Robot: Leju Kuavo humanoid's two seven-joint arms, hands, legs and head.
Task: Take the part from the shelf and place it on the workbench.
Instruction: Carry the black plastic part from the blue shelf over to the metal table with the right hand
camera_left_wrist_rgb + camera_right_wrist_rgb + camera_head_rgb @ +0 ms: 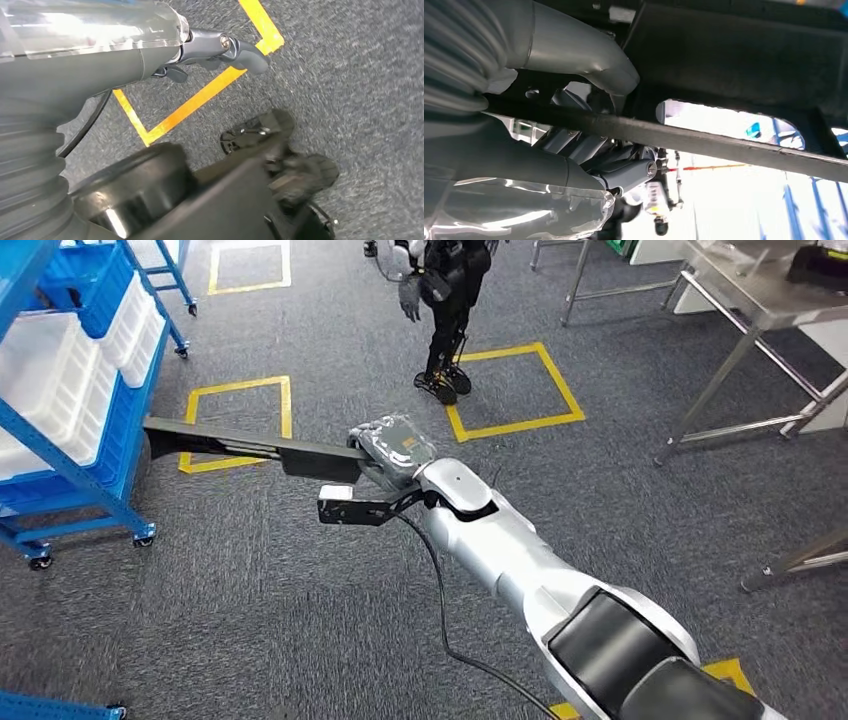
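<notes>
Part (230,445) is a long flat black piece, gripped at one end by the right hand (392,452) and sticking out sideways toward the blue shelf (75,480), level above the carpet. Right wrist view confirms it: thumb (589,55) and fingers (624,172) are clamped around a narrow bar of the part (724,142).

Left hand (220,50) hangs by the robot's side over the yellow floor tape (200,95), fingers open, nothing in them.

Workbench (760,300) is well apart, off to the far right, so I'd say the carry is only starting.

Risks as I see them:
- held at one end, long overhang, so the part could twist or slip in the grip during walking
- free end is near the shelf frame and could clip it on the turn
- another robot (445,300) stands ahead, near the route to the bench
</notes>
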